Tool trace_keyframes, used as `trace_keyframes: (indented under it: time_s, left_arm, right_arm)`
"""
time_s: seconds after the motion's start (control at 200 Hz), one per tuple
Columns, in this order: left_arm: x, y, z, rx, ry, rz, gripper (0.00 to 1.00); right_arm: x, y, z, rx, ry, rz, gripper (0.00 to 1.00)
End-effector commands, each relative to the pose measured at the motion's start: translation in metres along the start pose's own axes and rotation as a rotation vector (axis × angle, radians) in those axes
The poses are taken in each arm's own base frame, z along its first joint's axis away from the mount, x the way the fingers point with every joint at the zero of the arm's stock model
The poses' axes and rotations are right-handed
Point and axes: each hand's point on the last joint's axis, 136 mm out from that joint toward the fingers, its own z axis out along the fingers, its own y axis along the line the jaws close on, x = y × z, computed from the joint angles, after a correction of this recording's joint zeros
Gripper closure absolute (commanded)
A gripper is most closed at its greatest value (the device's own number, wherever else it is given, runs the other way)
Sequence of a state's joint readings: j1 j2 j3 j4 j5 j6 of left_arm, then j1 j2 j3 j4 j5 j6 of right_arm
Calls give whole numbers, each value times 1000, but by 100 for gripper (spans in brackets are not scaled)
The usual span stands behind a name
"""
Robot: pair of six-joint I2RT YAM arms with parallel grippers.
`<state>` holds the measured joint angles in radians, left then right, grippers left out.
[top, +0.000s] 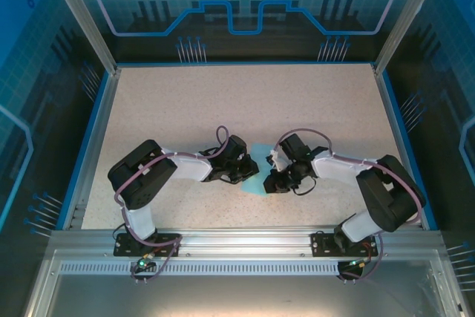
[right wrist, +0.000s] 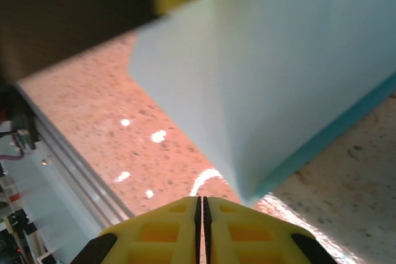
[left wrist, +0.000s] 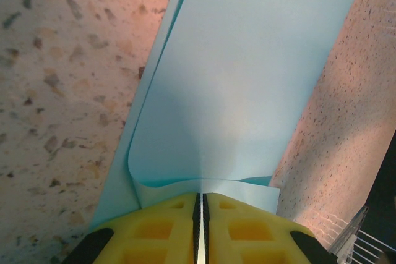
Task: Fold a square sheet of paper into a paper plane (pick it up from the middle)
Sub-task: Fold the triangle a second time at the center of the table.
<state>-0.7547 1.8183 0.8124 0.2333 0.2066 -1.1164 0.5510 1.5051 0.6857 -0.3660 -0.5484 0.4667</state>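
Lengthwise, folded paper (left wrist: 241, 78) stretching away from left hand (left wrist: 202, 198), pinched

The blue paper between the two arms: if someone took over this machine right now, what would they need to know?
Left gripper: shut on the near edge of the light-blue sheet of paper.
Right gripper: shut; a folded corner of the paper lies just ahead of its fingertips, and I cannot tell whether it is pinched.
Paper: on the table, between the two grippers.
Done: the sheet is doubled over, one layer lying on another.
Left: no pointed dart shape yet; the remaining folds are to be made.
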Motion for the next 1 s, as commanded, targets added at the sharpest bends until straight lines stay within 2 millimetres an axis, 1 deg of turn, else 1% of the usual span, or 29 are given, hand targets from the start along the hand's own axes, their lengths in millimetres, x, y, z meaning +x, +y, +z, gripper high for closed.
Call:
trace_keyframes:
  time_s: [0.0,0.08,0.14,0.315,0.47,0.555,0.635,0.725,0.805,0.895,0.995]
  left_arm:
    - [12,23,1,-77,40,8,85]
    - [13,23,1,-75,43,9,85]
    - [12,21,1,-73,42,11,85]
    - [12,22,0,-74,42,11,85]
    - [12,17,-1,-62,39,20,84]
    - [10,10,-4,-40,34,32,81]
    - [9,-2,-10,-10,28,53,79]
    - [6,-17,-19,31,15,76,78]
    - [7,-25,-25,56,16,77,77]
    - [10,-29,-29,87,22,57,80]
    - [16,-24,-29,71,36,37,86]
  right_arm:
    - [-14,18,-4,-41,-14,-13,88]
    - [-19,8,3,0,-8,2,88]
    - [-19,-1,9,21,0,21,89]
    - [0,-23,25,43,67,67,89]
    - [17,-44,33,92,100,108,89]
    - [21,-48,35,94,105,118,90]
    - [23,-50,35,96,104,123,91]
    - [20,-49,35,100,96,121,92]
    - [19,-49,34,104,93,119,93]
    - [17,-49,33,112,87,119,94]
    - [16,-48,32,110,83,118,95]
